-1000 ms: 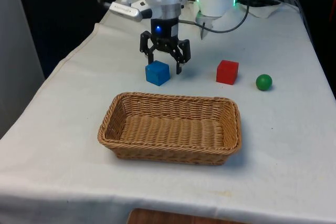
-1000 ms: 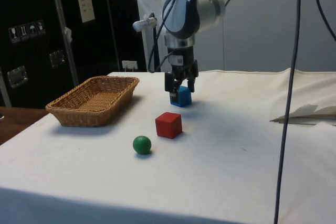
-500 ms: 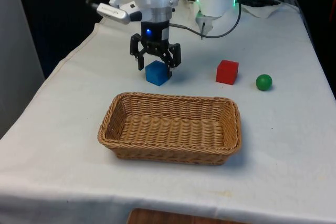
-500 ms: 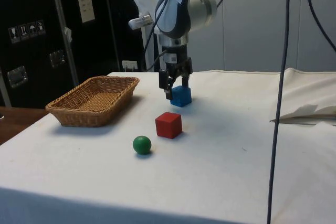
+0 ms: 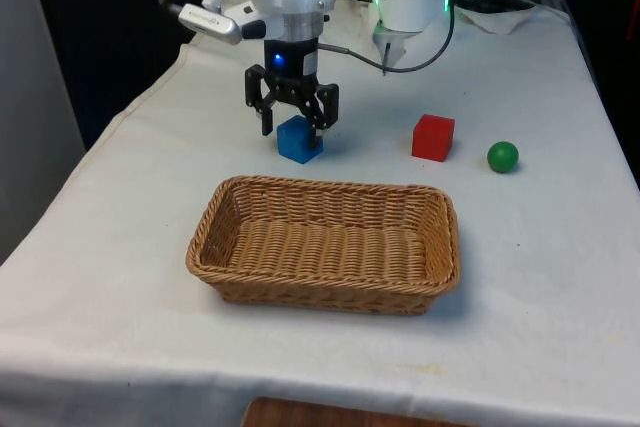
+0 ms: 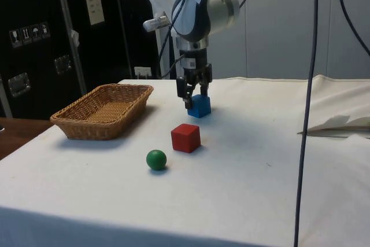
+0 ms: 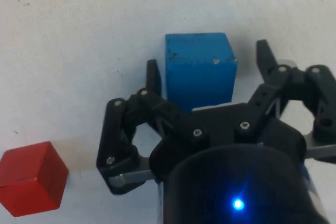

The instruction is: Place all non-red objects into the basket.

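Gripper, black w/ two fingers, now sits as low as a moment ago and has slid over so its spread fingers straddle the blue cube; one second back it hung just behind the cube, offset toward the red cube. In the wrist view we see one finger close against the cube's side and the other a little apart from it, so nothing is pinched yet. We judge that the approach is done and the next step is closing on the blue cube, first of the non-red items to go in.

Counts, near to far from the basket: one wicker basket, nothing inside it. Just beyond its far rim, one blue cube on the cloth w/ the gripper around it. Beyond the basket's far corner on the front view's right, one red cube; it stays put. Further out past that corner, one green ball, also due for the basket. So two items to move, none in yet.
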